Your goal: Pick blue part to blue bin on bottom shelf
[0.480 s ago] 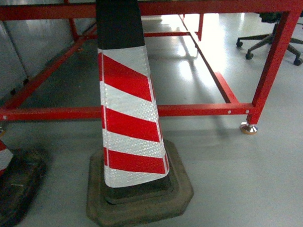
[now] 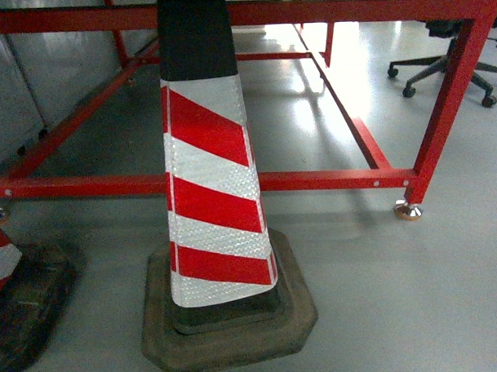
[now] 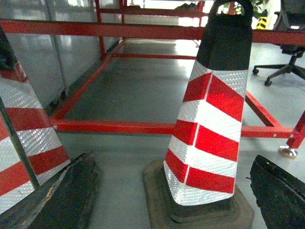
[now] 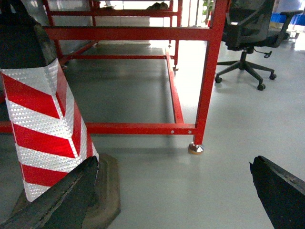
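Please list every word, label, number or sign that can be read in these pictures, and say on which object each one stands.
No readable text, number or brand appears in any view.
Traffic cone: only red and white slanted stripes, no lettering.
Second cone: the same stripes, no lettering.
Red metal frame: plain paint, no label.
Office chair: no mark visible.
Yellow and black object far behind: too small and blurred to tell whether it carries a sign.

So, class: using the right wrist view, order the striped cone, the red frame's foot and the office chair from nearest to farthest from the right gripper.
1. Striped cone: far left, its base right beside the right gripper's left finger.
2. Red frame's foot: middle of the view, on the floor ahead.
3. Office chair: upper right, beyond the frame's post.
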Robot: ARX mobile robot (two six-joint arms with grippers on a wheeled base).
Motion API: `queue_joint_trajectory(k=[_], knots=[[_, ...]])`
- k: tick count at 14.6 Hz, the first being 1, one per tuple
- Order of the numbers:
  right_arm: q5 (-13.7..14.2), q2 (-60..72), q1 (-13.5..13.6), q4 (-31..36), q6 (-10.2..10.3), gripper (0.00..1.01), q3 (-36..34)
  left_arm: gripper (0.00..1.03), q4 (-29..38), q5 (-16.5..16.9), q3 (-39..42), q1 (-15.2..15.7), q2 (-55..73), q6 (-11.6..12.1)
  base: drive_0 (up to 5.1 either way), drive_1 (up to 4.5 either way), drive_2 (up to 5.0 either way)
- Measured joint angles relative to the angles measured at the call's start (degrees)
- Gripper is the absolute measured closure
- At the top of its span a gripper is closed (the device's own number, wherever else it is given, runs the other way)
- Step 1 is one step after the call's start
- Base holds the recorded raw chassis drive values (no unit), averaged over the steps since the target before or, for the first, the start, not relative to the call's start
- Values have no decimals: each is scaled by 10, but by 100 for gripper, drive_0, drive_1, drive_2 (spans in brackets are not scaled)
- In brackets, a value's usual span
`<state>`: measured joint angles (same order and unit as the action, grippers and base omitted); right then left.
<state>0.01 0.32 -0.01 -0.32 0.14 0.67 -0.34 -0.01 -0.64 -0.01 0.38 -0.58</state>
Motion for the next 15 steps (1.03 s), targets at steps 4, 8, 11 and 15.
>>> queue_joint_trajectory(k=[4, 8, 11, 15], knots=[[0, 0, 0, 0, 0, 3, 0, 5, 0, 0, 0, 0, 0, 0, 0, 0, 0], [0, 0, 0, 0, 0, 3, 0, 5, 0, 0, 0, 0, 0, 0, 0, 0, 0], [0, 0, 0, 0, 0, 3, 0, 5, 0, 0, 0, 0, 0, 0, 0, 0, 0], [0, 0, 0, 0, 0, 3, 0, 5, 0, 0, 0, 0, 0, 0, 0, 0, 0]])
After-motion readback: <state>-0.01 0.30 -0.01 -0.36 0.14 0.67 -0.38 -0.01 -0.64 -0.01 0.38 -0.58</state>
